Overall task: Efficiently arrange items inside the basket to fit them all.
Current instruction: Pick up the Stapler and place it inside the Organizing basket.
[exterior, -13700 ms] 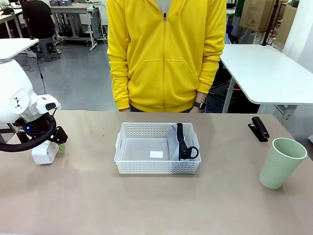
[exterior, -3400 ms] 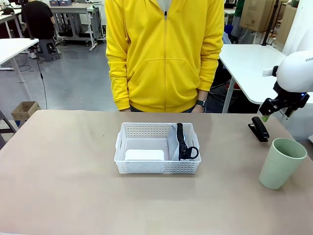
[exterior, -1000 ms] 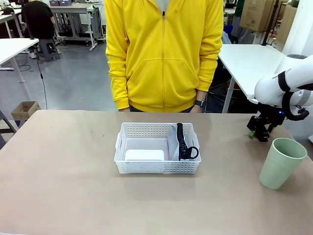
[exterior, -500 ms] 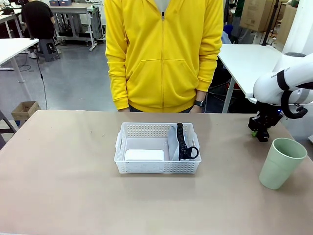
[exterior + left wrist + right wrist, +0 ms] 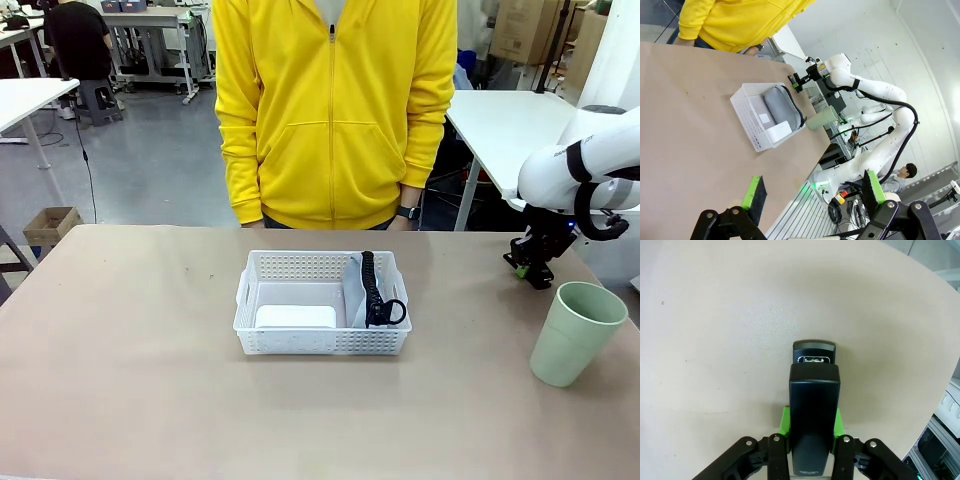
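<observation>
The white basket (image 5: pixel 320 341) sits mid-table, holding the small white box (image 5: pixel 295 316) on its left and the grey pouch with black strap (image 5: pixel 372 290) upright on its right. At the far right of the table, my right gripper (image 5: pixel 527 265) is shut on the black stapler (image 5: pixel 814 400), green pads (image 5: pixel 785 421) pressed to both its sides, low at the table surface. The pale green cup (image 5: pixel 575 332) stands just in front of it. My left gripper (image 5: pixel 813 190) hangs open, holding nothing, well away from the basket (image 5: pixel 751 116), pouch (image 5: pixel 782 102) and cup (image 5: pixel 822 117).
A person in a yellow hoodie (image 5: pixel 335 110) stands at the far edge behind the basket, arms down. Bare tabletop (image 5: pixel 130 330) stretches left of and in front of the basket. The table's right edge runs close by the cup.
My right gripper's jaws have closed onto the stapler within the last second; the arm barely shifted. Earlier, the white box went from the table's left side into the basket.
</observation>
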Action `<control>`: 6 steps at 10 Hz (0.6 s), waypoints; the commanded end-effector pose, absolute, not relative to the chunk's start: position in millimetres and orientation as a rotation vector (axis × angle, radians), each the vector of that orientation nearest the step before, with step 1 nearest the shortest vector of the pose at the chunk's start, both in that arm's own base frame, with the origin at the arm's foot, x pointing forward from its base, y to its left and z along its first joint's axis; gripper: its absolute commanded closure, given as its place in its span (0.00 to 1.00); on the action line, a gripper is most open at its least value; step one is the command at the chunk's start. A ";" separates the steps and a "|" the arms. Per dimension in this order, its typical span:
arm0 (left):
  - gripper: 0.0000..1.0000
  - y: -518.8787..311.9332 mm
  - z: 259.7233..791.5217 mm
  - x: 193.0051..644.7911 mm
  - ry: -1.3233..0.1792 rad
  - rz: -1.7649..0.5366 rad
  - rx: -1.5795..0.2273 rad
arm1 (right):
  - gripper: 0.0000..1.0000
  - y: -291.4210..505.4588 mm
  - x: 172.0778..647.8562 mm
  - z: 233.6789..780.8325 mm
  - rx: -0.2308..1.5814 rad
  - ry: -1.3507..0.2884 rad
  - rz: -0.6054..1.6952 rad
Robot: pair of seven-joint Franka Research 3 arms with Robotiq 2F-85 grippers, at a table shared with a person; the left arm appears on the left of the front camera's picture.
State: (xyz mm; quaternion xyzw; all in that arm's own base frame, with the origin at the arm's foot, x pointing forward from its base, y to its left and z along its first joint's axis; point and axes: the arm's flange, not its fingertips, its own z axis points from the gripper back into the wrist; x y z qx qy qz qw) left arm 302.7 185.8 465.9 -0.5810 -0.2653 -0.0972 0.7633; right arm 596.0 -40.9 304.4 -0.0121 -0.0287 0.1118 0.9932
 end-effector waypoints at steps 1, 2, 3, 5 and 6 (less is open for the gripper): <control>0.00 183.3 470.4 301.8 -0.591 -0.206 -1.284 | 1.00 -41.5 597.6 299.3 -0.042 -0.039 0.235; 0.00 183.3 470.4 301.8 -0.591 -0.206 -1.284 | 1.00 -40.7 595.8 302.3 -0.033 -0.038 0.232; 0.00 183.3 470.4 301.8 -0.591 -0.206 -1.284 | 1.00 -39.8 591.5 311.5 -0.047 -0.054 0.214; 0.00 183.3 470.4 301.8 -0.591 -0.206 -1.284 | 1.00 -41.7 568.2 363.6 -0.004 -0.088 0.176; 0.00 183.3 470.4 301.8 -0.591 -0.206 -1.284 | 1.00 -42.6 547.3 398.5 0.008 -0.088 0.146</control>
